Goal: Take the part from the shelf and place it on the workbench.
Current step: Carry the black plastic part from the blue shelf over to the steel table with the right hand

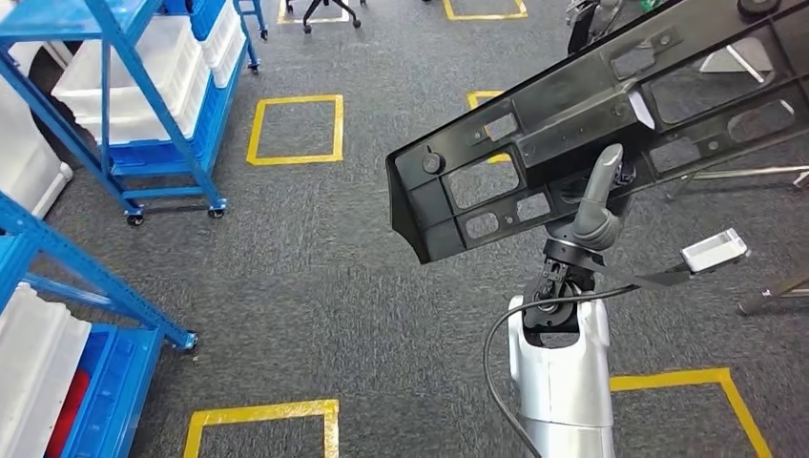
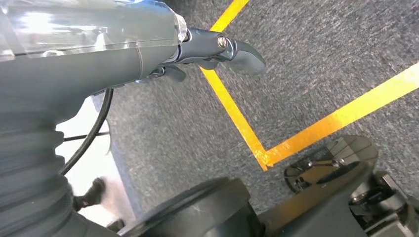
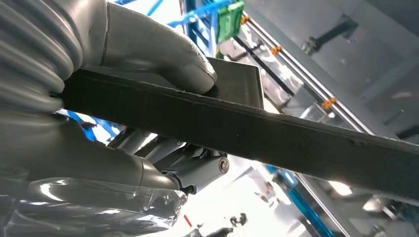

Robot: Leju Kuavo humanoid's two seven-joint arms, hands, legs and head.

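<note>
A long black plastic part (image 1: 572, 114) with several cut-outs is carried tilted above the grey carpet, running from the middle of the head view to its upper right corner. My right hand (image 1: 599, 205) grips it from below near the middle of its lower long edge, the thumb lying up across its face. In the right wrist view the thumb (image 3: 158, 54) presses on the part's dark edge (image 3: 276, 133), with the fingers (image 3: 197, 170) on its other side. My left hand (image 2: 217, 49) hangs over the floor with nothing in it, its fingers loosely stretched out.
Blue wheeled shelves (image 1: 143, 95) with white bins (image 1: 153, 72) stand at the upper left, and another blue shelf (image 1: 57, 277) at the lower left. Yellow tape squares (image 1: 296, 129) mark the carpet. Metal stand legs (image 1: 754, 174) reach in at the right. A small white tag (image 1: 714, 250) hangs near my wrist.
</note>
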